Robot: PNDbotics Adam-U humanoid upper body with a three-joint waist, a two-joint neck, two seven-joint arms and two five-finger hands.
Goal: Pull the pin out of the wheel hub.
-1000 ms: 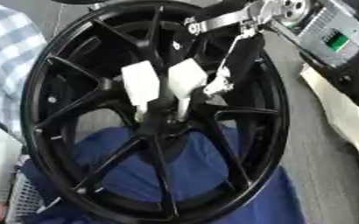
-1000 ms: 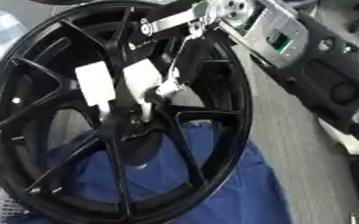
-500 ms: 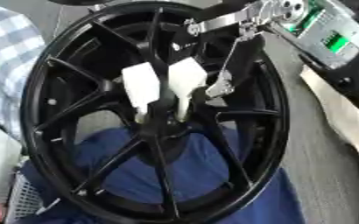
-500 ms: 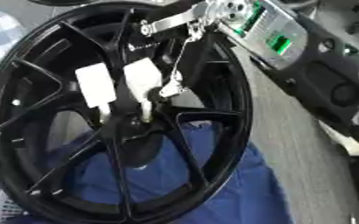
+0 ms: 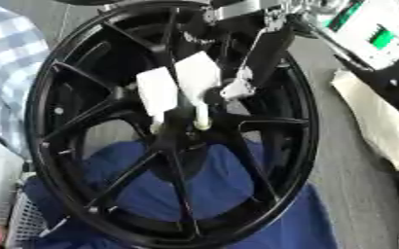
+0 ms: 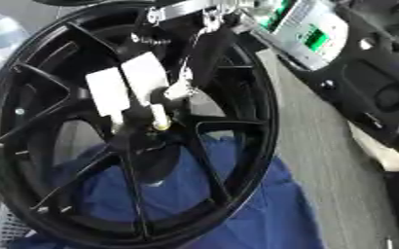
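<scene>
A black multi-spoke wheel hub (image 5: 109, 146) fills the frame, tilted, its rim running from upper left to lower right over a dark blue cloth (image 5: 220, 194). At its centre, two white-tagged pins (image 5: 199, 92) stand with long axes near vertical, pale tips pointing down into the hub. The robot's right hand (image 5: 241, 87) reaches in from the upper right, its light fingertips (image 5: 233, 90) pinching the right-hand pin's tag edge. The hand's white and green body (image 5: 369, 34) sits at upper right
</scene>
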